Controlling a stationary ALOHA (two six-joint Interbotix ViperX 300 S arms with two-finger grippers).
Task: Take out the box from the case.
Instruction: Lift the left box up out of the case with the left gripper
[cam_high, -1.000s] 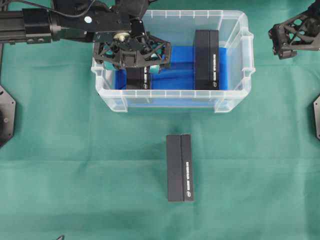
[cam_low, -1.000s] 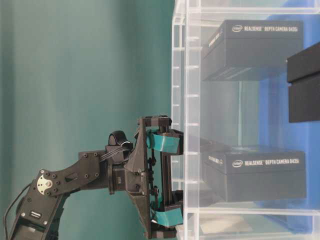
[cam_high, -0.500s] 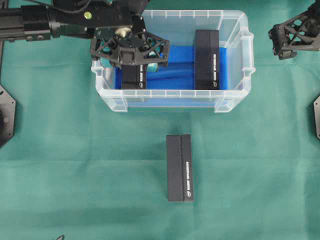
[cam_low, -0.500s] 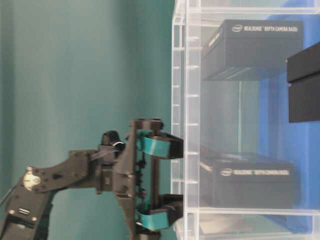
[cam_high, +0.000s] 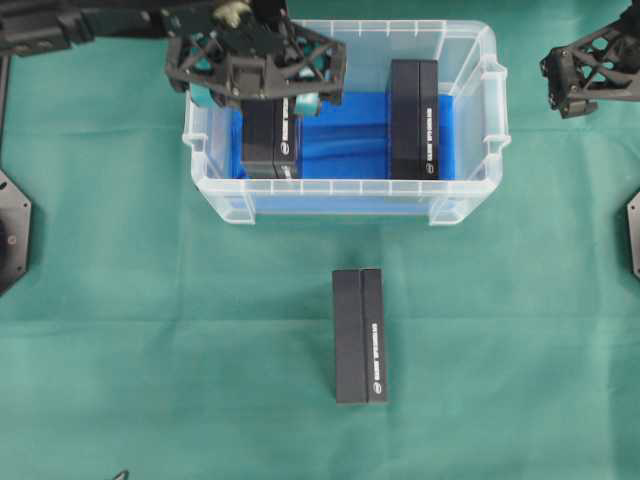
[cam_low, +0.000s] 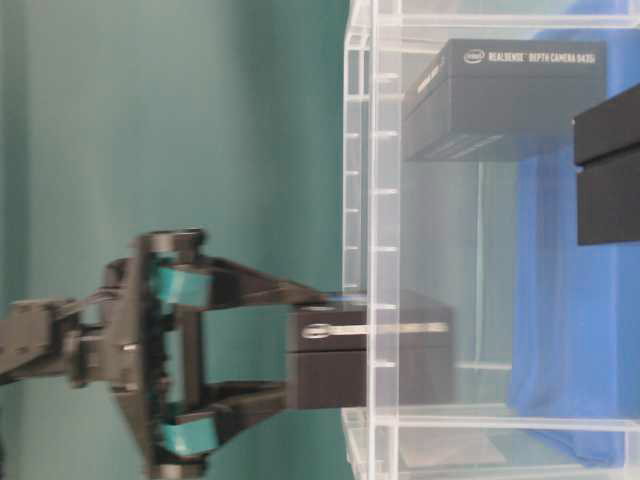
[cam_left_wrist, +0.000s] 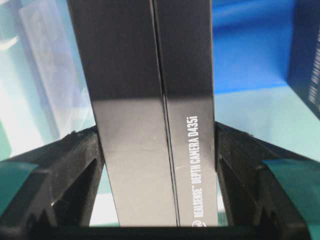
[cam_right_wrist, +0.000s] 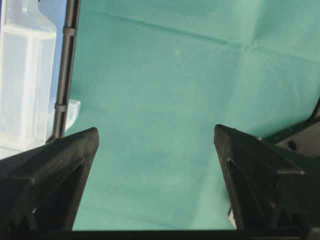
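On the far half of a green cloth-covered worktop (cam_high: 120, 330) sits the case (cam_high: 470, 205), a clear plastic bin with a rimmed edge and a blue cloth (cam_high: 345, 135) lining its bottom. Over the case's left end, the left gripper (cam_high: 262, 98) is clamped on a black box (cam_high: 272, 140), its two fingers (cam_left_wrist: 75, 160) pressed flat against the box's long sides. White lettering on the held box reads "RealSense Depth Camera D435i". From table level, the box (cam_low: 330, 365) hangs partly above the case's rim, one end inside the clear wall and the other outside with the gripper, clear of the blue lining. A second black box (cam_high: 413, 118) rests inside the case near its right end, lying on the blue cloth. A third black box (cam_high: 359, 336) lies on the worktop outside the case, toward the near edge and well apart from it. Near the worktop's far right corner, the right gripper (cam_high: 590, 72) hangs over bare green cloth, its jaws spread wide apart and holding nothing.
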